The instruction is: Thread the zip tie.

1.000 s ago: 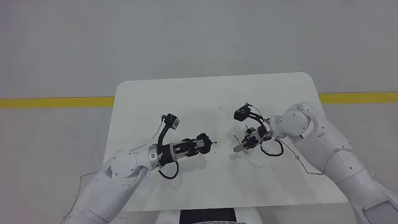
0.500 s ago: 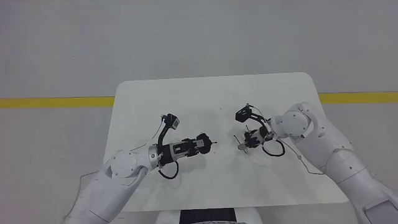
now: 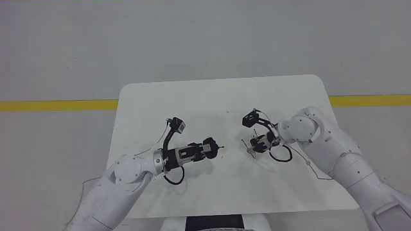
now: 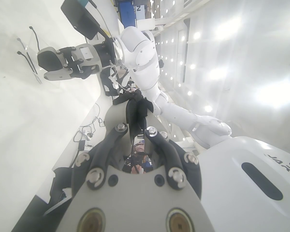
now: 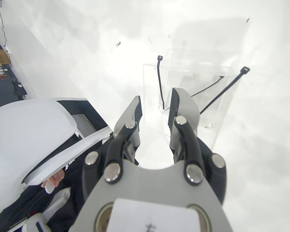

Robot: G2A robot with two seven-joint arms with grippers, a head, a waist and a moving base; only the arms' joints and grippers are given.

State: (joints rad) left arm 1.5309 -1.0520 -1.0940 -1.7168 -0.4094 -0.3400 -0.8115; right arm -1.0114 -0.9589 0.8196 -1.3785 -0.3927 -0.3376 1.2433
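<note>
Standing in holder: three black zip ties rest inside a clear acrylic holder on the white table, between the two grippers and just beside the right one
Right gripper: jaws spread apart with nothing in them, fingertips at the holder's near edge and pointing into it
Nearest tie: the straight zip tie sits just ahead of the gap between the right fingers, closer to one pad than the other; I see no contact with it
Long axis: it runs away from the right jaws, roughly along the line they point, with the tail end nearest the fingertips and the square head at the far end
Leaning ties: two slant off to one side of the jaws, outside the gap, heads also at the far end
Left gripper: jaws pressed together; whether anything thin is pinched between them I cannot tell; it is well apart from the holder and faces the right gripper across the table
Nearer arm: the right, clearly
Step in hand, as I judge it: picking one tie out of the holder; no tie is looped, so threading looks not yet begun
Next move likely calls for: centring the gap on the straight tie and pinching across its width, low on the tail
Risk: the pad may catch the holder wall or nudge the tie aside
</note>
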